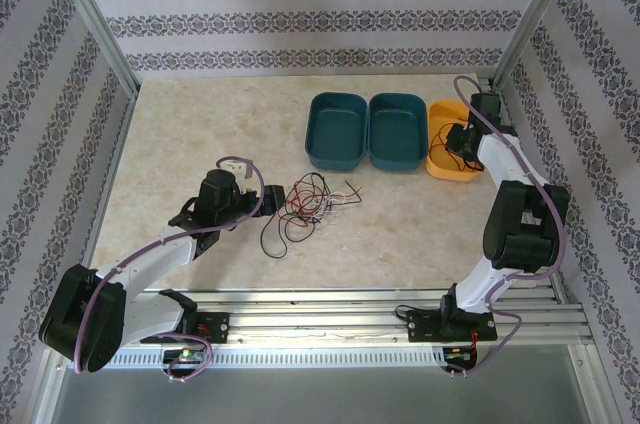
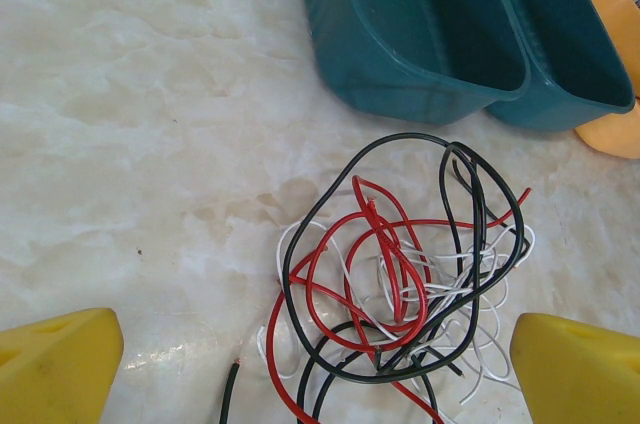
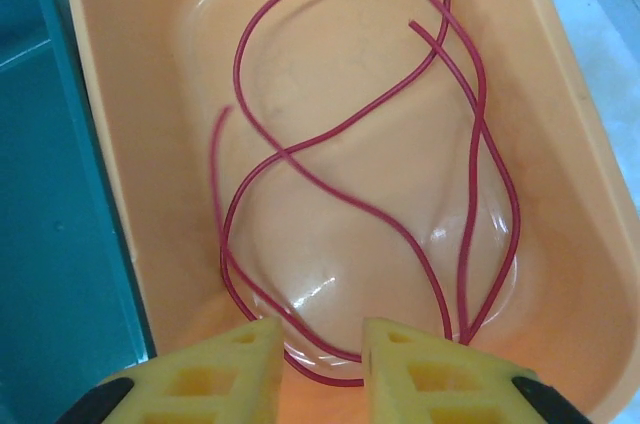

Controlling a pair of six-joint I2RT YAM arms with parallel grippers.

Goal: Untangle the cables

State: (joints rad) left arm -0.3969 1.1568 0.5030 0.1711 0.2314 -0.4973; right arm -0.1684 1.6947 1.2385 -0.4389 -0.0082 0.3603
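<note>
- while the left fingers (image 2: 60, 364) stand wide apart and low over the table (image 1: 180, 134), the tangle of cables (image 2: 400, 284) lies between them, near the teal bins (image 1: 335, 129); they grip nothing.
- one red cable (image 3: 340, 124) lies alone and loosely curled in the orange bin (image 3: 560, 144). the right fingers (image 3: 430, 369) hover over it, a little apart, with nothing clamped as far as i can tell.
- the step in hand looks like picking the next strand out of the heap.
- best to choose a wire with a free end: the black strand (image 2: 228, 389) ends bare at the near side, outside the knot.
- close on that one wire only. the white ones are thin and thread through the red loops, so a pinch in the middle would likely catch several.
- draw it out slowly, away from the heap. if the whole bundle rises with it, the right arm may need to hold the rest down.
</note>
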